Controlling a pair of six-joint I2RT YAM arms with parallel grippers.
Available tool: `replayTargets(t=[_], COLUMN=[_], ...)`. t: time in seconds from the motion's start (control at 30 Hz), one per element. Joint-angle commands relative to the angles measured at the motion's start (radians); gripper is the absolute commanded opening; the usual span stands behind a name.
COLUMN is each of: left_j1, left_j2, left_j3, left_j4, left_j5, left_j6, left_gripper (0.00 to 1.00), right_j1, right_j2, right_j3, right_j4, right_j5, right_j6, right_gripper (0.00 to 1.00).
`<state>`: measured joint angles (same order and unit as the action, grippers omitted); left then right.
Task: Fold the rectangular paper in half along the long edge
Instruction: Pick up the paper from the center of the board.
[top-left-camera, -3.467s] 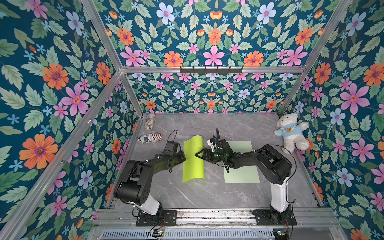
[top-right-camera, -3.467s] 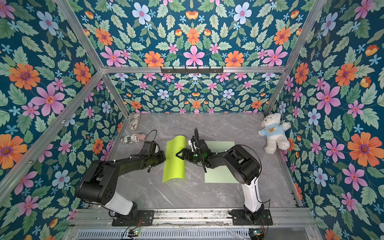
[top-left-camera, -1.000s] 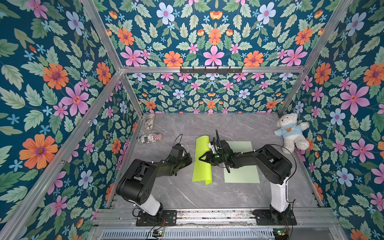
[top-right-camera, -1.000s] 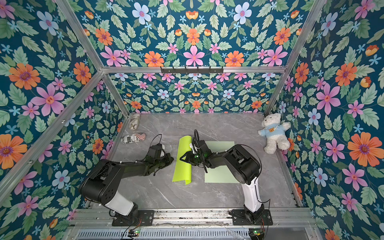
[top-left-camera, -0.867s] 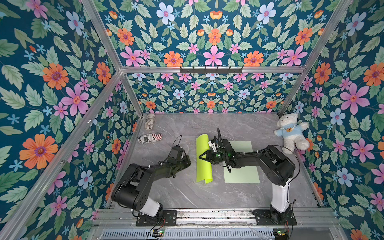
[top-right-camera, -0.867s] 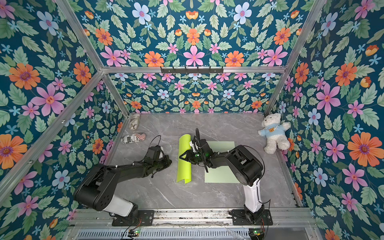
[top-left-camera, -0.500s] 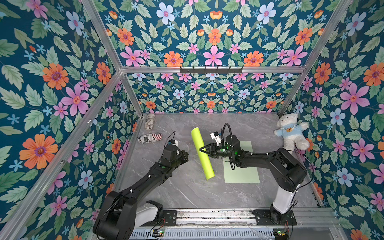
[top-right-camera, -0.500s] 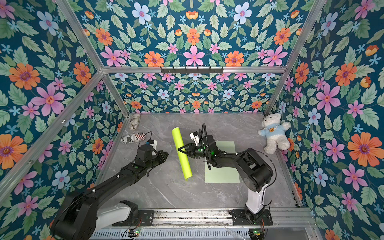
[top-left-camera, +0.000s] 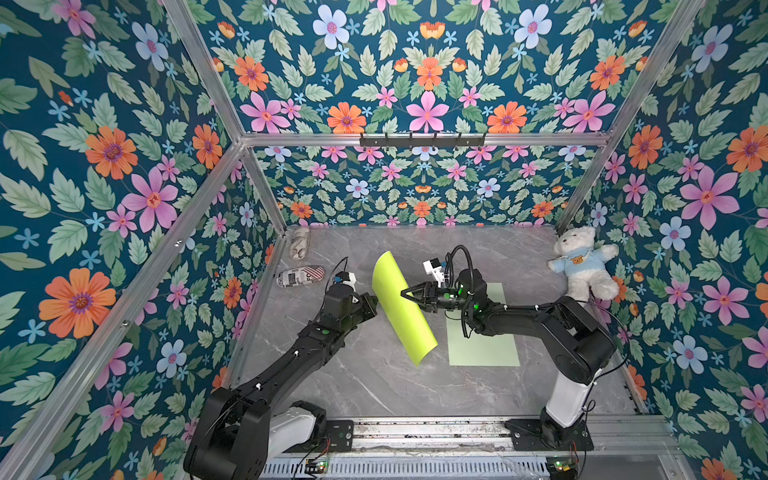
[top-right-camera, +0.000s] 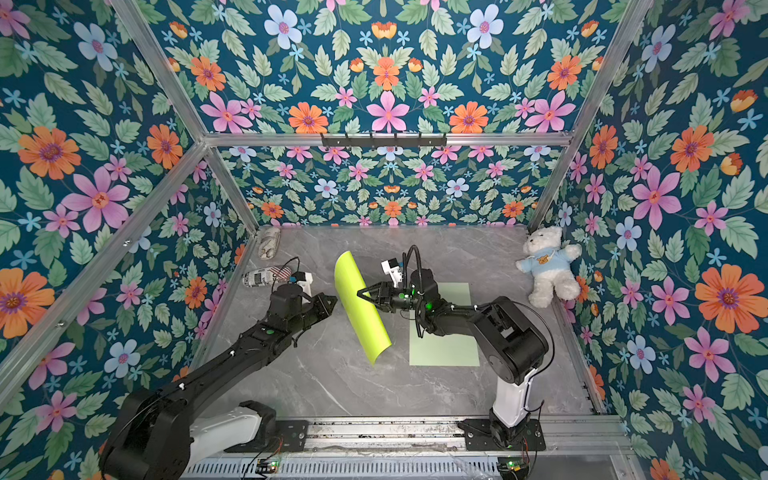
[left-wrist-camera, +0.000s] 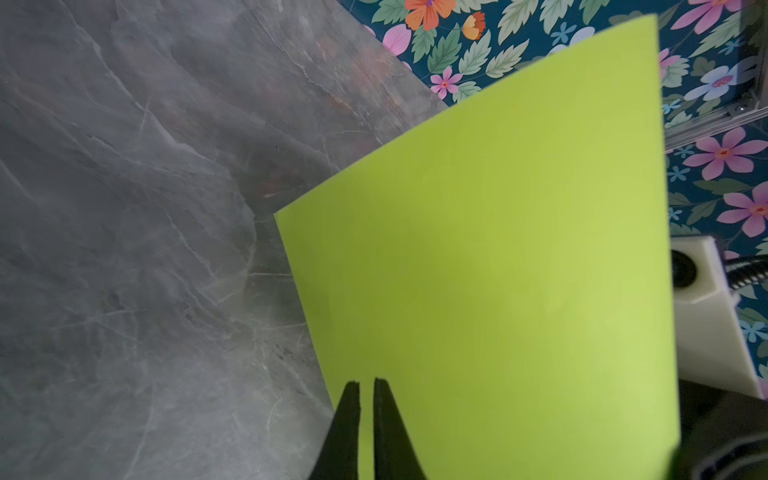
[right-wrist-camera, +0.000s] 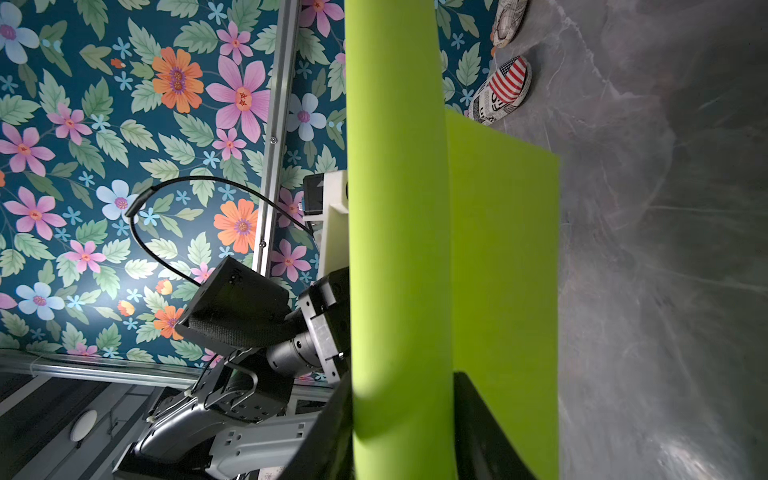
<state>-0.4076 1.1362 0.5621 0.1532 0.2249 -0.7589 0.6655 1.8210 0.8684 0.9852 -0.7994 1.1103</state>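
The rectangular paper (top-left-camera: 401, 307) (top-right-camera: 361, 311) is bright lime green. It is bent over on itself into a loose long roll and hangs slanted above the table. My right gripper (top-left-camera: 405, 293) (right-wrist-camera: 401, 380) is shut on the paper's rounded bend, one finger on each side. My left gripper (top-left-camera: 374, 302) (left-wrist-camera: 366, 380) is shut, with only a thin slit between its fingers. Its tips are at the paper's (left-wrist-camera: 519, 270) left face, near the lower edge, with nothing between them.
A pale green sheet (top-left-camera: 484, 332) lies flat on the grey marble table (top-left-camera: 374, 386) under my right arm. A white teddy bear (top-left-camera: 582, 266) sits at the back right wall. Two small shoes (top-left-camera: 300, 275) (top-left-camera: 300, 242) lie at the back left.
The right gripper has raised the paper off the table and swung it to a slant, squeezing the bend tighter. The left arm has stretched forward and its gripper has come up beside the paper.
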Motion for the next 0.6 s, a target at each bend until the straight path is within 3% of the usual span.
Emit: replayTargets(t=[0.0,0.37,0.57], left_j1=[0.005,0.101,0.188], left_j2=[-0.047,-0.328,-0.318], left_j3=[0.007,-0.059,-0.120], left_j4=[-0.024,-0.004,0.271], left_j5=[-0.032,0.083,0.252], left_j6=[0.003,-0.056,-0.205], left_gripper=[0.13,0.20,0.26], right_j1=[0.001,-0.020,-0.040], right_j2=[-0.003,-0.096,-0.147], right_j3=[-0.008,-0.004,0.072], right_j4=[0.140,0.394,0.538], right_j5=[-0.025,-0.032,-0.024], right_j6=[0.085,0.340,0.510], right_gripper=[0.39,0.38,0.38])
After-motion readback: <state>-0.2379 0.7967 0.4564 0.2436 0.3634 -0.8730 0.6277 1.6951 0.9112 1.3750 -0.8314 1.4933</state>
